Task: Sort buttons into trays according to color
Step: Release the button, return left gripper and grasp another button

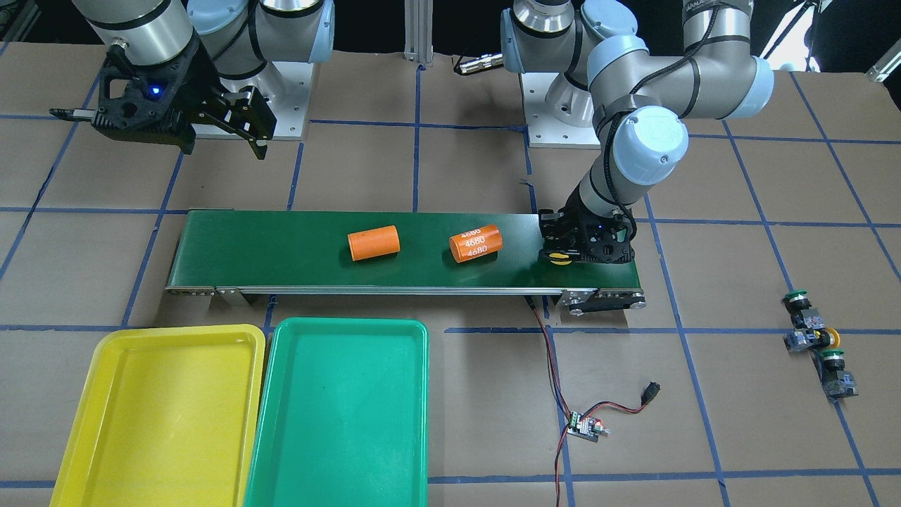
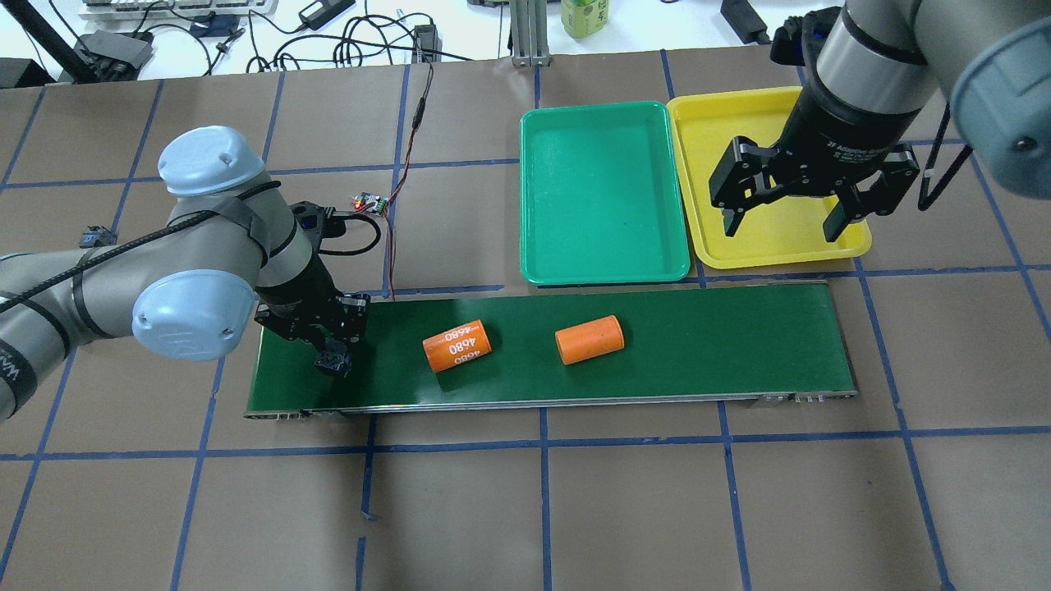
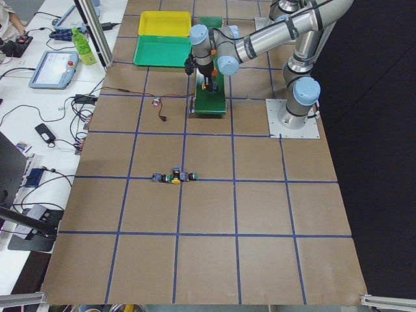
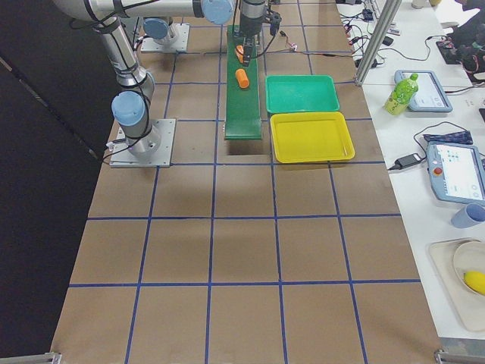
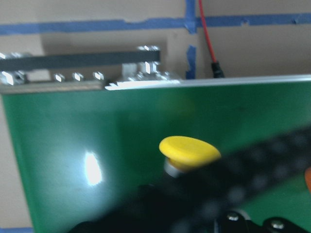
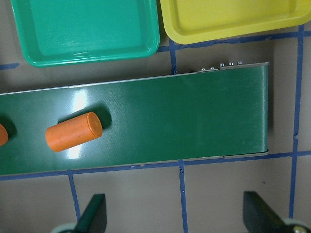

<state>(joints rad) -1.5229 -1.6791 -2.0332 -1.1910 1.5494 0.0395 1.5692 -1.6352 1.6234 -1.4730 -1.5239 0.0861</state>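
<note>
My left gripper (image 2: 332, 359) is down on the end of the dark-green conveyor belt (image 2: 698, 353) and is opening to let go of a yellow button (image 1: 561, 258). Its yellow cap shows in the left wrist view (image 5: 189, 150). My right gripper (image 2: 780, 220) is open and empty, and hangs high up, short of the yellow tray (image 2: 764, 250). The green tray (image 2: 603, 193) lies beside it. Both trays hold nothing. Three more buttons lie in a row on the table far from the belt: a green one (image 1: 795, 299), a yellow one (image 1: 830, 336) and a green one (image 1: 834, 358).
Two orange cylinders (image 2: 456, 345) (image 2: 589, 339) lie on the belt between the grippers. A small controller board (image 1: 584, 426) with red and black wires lies on the table by the belt's end near my left gripper.
</note>
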